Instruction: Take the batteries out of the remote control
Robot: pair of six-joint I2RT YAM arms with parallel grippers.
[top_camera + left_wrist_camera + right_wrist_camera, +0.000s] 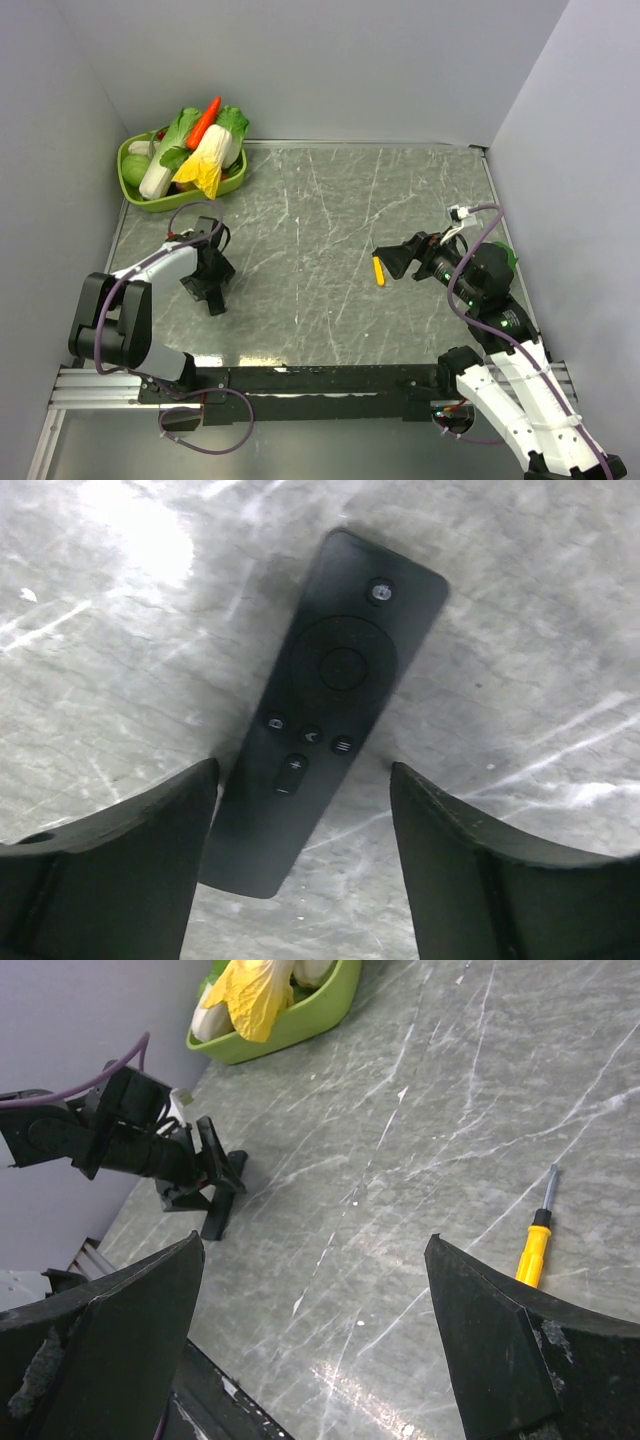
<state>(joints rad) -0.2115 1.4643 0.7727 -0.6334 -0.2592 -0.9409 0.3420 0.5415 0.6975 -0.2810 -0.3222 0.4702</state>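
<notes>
Left tool (300, 780): two matte black, wedge-shaped plastic fingers (140, 850) standing apart, one on each side of the task item and low over it; whether either finger touches it cannot be told. Remote control (330, 700): slim flat bar of smooth black plastic with rounded corners, lying button-face up on the counter (320, 220), its near end between the left fingers and its far end angled away. The face carries a small round button at the far end, a circular ring pad with a centre disc, a row of three small round buttons and a narrow plus-minus rocker. Right tool (315, 1250): same black fingers, scuffed at the inner edges, spread wide with nothing between them, raised over the right side of the counter. Screwdriver (535, 1250): yellow handle, thin metal shaft, lying flat just beside the right tool. Counter: grey-green, stone-patterned with pale veins, slightly glossy. Far left corner: lime-green plastic basket (135, 200) holding soft toy vegetables (200, 150), including an orange carrot (204, 122).
</notes>
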